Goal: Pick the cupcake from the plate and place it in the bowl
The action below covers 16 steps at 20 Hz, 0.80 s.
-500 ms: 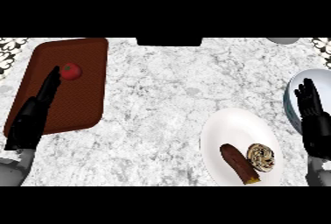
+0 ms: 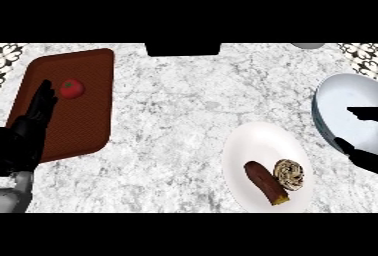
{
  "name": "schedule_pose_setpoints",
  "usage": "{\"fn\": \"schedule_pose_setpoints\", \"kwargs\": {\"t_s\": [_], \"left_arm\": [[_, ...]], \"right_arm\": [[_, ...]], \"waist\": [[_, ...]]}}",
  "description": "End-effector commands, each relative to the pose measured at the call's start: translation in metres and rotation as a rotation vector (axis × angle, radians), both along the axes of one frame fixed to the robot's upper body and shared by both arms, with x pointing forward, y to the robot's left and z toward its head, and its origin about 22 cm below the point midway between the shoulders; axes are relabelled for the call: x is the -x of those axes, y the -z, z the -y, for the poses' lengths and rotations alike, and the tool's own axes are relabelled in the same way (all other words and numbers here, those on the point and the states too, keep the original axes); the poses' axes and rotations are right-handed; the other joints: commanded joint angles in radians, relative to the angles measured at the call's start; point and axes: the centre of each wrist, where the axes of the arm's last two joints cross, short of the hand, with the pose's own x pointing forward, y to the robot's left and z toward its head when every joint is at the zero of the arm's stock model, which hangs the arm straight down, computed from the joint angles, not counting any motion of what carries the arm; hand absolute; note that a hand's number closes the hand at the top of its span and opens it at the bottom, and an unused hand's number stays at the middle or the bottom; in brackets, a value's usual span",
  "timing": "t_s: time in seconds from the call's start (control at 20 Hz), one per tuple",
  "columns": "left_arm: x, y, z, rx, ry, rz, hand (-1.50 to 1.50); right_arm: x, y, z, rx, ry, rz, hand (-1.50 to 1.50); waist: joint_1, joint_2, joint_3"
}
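Note:
The cupcake [image 2: 289,174], brown and cream swirled, sits on the lower right part of a white plate [image 2: 255,145], beside a dark brown sausage-like item [image 2: 265,183]. The grey bowl [image 2: 341,107] stands at the right edge, just up and right of the plate. My right hand [image 2: 359,155] shows only in part at the right edge, over the bowl's near rim, with one finger [image 2: 362,113] stretched across the bowl and the thumb spread apart from it; it holds nothing. My left hand [image 2: 29,132] rests open at the far left, fingers straight.
A brown tray [image 2: 81,125] lies at the left with a red tomato [image 2: 71,88] on its upper part, just right of my left fingertips. A dark object [image 2: 182,49] stands at the counter's back edge. Marble counter lies between tray and plate.
My right hand has shifted right and turned, so most of it has left the view; earlier it stood upright over the bowl. The left hand has turned and moved a little left; the cupcake and plate have stayed put.

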Motion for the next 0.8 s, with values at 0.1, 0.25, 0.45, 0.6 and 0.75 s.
{"fn": "schedule_pose_setpoints", "kwargs": {"t_s": [0.1, 0.25, 0.45, 0.6, 0.75], "left_arm": [[0.007, 0.012, -0.017, 0.069, -0.057, -0.017, 0.0], [0.013, 0.026, -0.016, 0.067, -0.056, -0.021, 0.0], [0.001, -0.002, 0.007, 0.088, 0.003, 0.002, 0.0], [0.005, 0.02, 0.003, 0.097, 0.016, -0.003, 0.0], [0.009, 0.017, -0.002, 0.085, 0.023, -0.016, 0.0]], "right_arm": [[0.079, 0.018, -0.027, 0.102, 0.142, -0.012, -1.5], [0.123, 0.022, -0.039, 0.169, 0.089, -0.047, -1.5], [0.149, -0.01, -0.057, 0.194, 0.172, -0.07, -1.5], [0.14, -0.037, -0.049, 0.183, 0.19, -0.087, -1.5], [0.136, -0.068, -0.063, 0.226, 0.185, -0.095, -1.5]], "waist": [[-0.031, -0.013, 0.011], [-0.018, -0.008, 0.012], [0.012, -0.002, 0.014], [0.029, 0.002, 0.014], [0.037, 0.002, 0.014]]}}
